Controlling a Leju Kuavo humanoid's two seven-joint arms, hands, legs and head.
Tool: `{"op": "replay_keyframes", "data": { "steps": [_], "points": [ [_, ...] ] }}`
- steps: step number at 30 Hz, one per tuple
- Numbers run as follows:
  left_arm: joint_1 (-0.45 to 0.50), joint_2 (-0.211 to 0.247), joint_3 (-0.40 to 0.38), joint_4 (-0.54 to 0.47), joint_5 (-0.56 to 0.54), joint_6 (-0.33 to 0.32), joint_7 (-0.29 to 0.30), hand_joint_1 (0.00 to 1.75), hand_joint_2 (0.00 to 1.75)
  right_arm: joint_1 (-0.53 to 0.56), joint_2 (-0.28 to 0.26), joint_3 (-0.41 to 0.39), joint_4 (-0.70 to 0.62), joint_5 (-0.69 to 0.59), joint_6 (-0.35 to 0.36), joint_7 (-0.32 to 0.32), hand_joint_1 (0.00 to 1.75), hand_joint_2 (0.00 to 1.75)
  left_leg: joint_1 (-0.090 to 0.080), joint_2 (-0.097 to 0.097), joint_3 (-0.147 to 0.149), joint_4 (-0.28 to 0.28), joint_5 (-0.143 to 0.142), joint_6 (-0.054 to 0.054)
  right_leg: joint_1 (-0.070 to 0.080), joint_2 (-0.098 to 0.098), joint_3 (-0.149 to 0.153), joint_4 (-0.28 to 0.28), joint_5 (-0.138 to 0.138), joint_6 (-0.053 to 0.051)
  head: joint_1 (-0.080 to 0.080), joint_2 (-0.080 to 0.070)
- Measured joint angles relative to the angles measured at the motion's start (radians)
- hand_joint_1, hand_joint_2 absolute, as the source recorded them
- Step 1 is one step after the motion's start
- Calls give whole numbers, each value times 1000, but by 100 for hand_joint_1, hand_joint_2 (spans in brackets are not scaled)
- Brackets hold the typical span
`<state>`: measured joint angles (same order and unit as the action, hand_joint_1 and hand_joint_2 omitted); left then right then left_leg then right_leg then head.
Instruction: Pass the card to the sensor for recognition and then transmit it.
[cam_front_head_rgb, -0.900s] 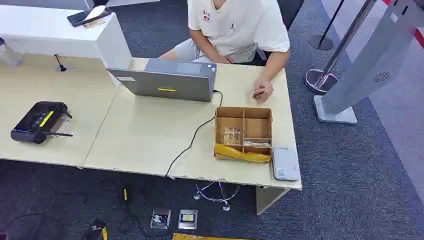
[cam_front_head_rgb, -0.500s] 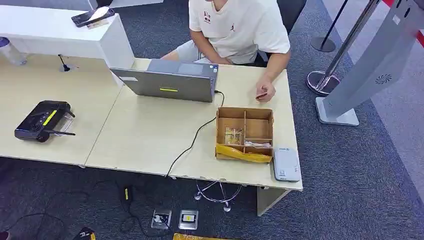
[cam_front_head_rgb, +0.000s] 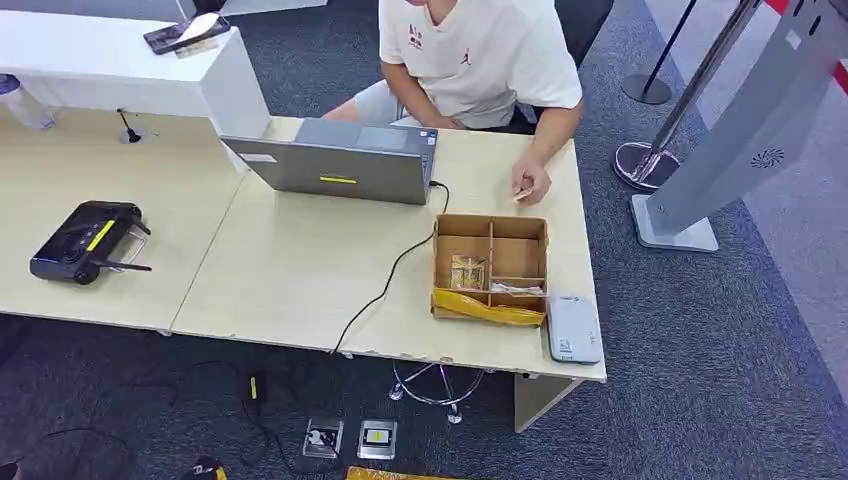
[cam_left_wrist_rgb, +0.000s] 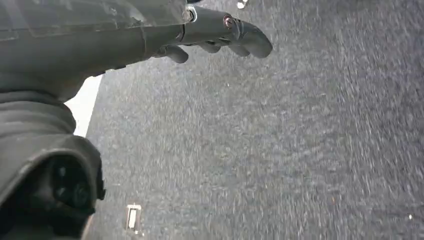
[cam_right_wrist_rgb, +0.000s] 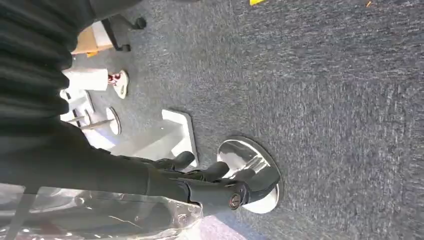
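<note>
A person in a white shirt (cam_front_head_rgb: 475, 50) sits behind the table (cam_front_head_rgb: 290, 270) and holds a small card (cam_front_head_rgb: 520, 195) in one hand just above the tabletop, beyond the cardboard box (cam_front_head_rgb: 485, 308). The box has compartments, and one of them holds small packets (cam_front_head_rgb: 465, 272). A flat white sensor (cam_front_head_rgb: 573, 328) lies at the table's near right corner, beside the box. My left hand (cam_left_wrist_rgb: 220, 37) hangs over grey carpet with its fingers apart, holding nothing. My right hand (cam_right_wrist_rgb: 210, 180) also hangs over carpet, fingers loosely spread and holding nothing.
A grey laptop (cam_front_head_rgb: 335, 165) stands at the table's far side with a black cable (cam_front_head_rgb: 385, 285) running over the near edge. A black device (cam_front_head_rgb: 85, 240) lies on the left. A grey kiosk (cam_front_head_rgb: 740, 120) and a chrome stanchion base (cam_right_wrist_rgb: 250, 170) stand to the right.
The whole picture shifted slightly after the earliest frame, so the camera moved. The person's hand turned the card a little and lowered it toward the table.
</note>
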<state>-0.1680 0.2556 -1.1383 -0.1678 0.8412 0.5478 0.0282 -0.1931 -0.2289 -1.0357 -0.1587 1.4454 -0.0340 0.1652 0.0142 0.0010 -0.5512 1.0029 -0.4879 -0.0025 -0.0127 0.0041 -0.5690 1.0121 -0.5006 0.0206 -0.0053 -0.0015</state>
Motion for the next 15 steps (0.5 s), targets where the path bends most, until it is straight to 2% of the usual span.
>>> {"op": "replay_keyframes", "data": {
  "steps": [15],
  "points": [
    [2, -45, 10, 0, -28, 0, -25, 0, 0, -10, -3, 0, 0, 12, 13, 11, 0, 175, 0, 0, 0, 0, 0, 0, 0, 0, 0, 0, 0, 0, 0, 0]
  ]
}}
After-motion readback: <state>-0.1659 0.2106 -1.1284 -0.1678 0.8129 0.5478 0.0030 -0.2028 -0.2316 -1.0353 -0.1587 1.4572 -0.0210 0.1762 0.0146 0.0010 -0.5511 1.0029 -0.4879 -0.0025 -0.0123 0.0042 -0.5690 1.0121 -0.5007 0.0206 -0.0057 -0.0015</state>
